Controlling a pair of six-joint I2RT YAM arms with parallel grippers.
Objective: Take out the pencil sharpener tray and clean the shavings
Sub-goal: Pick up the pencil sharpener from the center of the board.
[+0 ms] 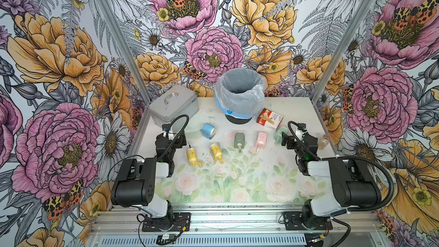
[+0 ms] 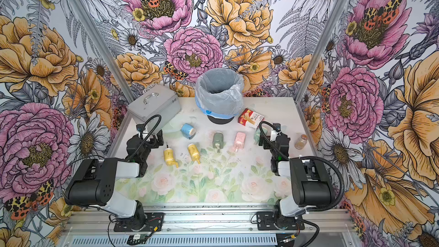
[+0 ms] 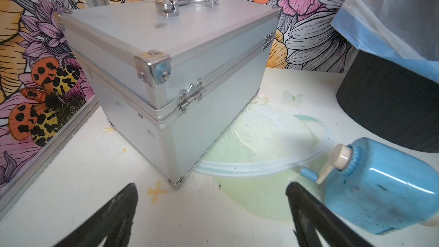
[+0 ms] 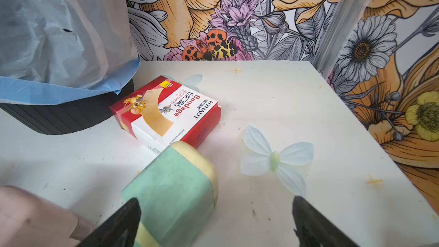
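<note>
Several pencil sharpeners lie on their sides across the table: a blue one (image 1: 208, 130), two yellow ones (image 1: 193, 157) (image 1: 216, 152), a dark green one (image 1: 239, 139), a pink one (image 1: 261, 139) and a mint one (image 1: 280, 134). No tray shows apart from a sharpener body. Shavings (image 1: 205, 155) speckle the table between the yellow ones, and more shavings (image 4: 253, 213) lie beside the mint sharpener (image 4: 175, 186). My left gripper (image 3: 211, 193) is open over bare table, with the blue sharpener (image 3: 380, 186) just outside one finger. My right gripper (image 4: 215, 200) is open, one fingertip in front of the mint sharpener.
A lined bin (image 1: 240, 91) stands at the back middle. A shut silver case (image 1: 173, 104) sits at the back left, close in front of my left gripper. A bandage box (image 1: 269, 118) and a small jar (image 1: 323, 141) are at the right.
</note>
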